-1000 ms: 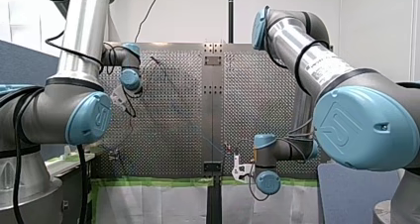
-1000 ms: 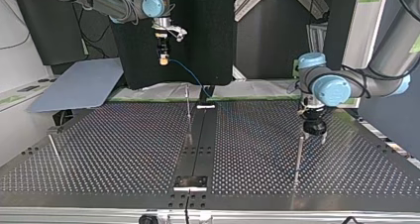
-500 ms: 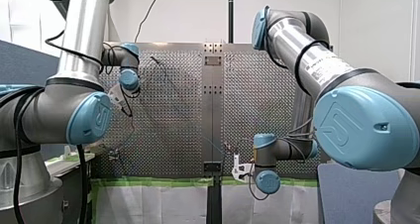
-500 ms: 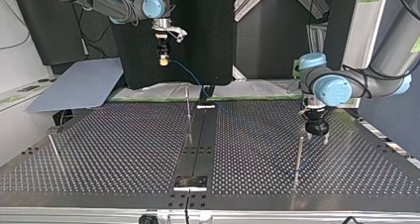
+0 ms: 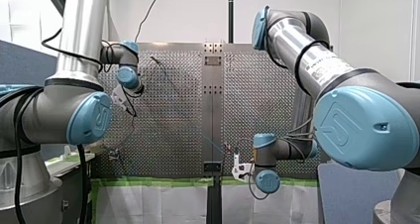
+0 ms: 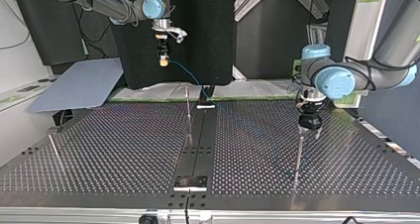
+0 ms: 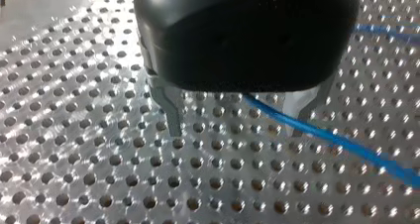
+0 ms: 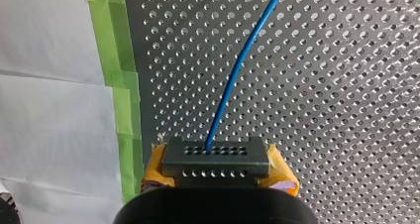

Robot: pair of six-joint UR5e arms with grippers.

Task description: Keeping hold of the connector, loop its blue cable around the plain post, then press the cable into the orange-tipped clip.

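In the top view, the perforated table [image 6: 114, 149] has a dark strip [image 6: 197, 144] down its middle. A post [image 6: 54, 149] stands at 9 o'clock, a second post [image 6: 188, 112] at 12, and a third post [image 6: 298, 157] at 3.

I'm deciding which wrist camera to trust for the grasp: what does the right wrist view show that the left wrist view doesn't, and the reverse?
Only the right wrist view shows the connector clamped between my right end effector's yellow pads, plus green tape and a white sheet at the table's edge. Only the left wrist view shows my left end effector, its metal fingers apart, gripping nothing. Both show the blue cable over the perforated table.
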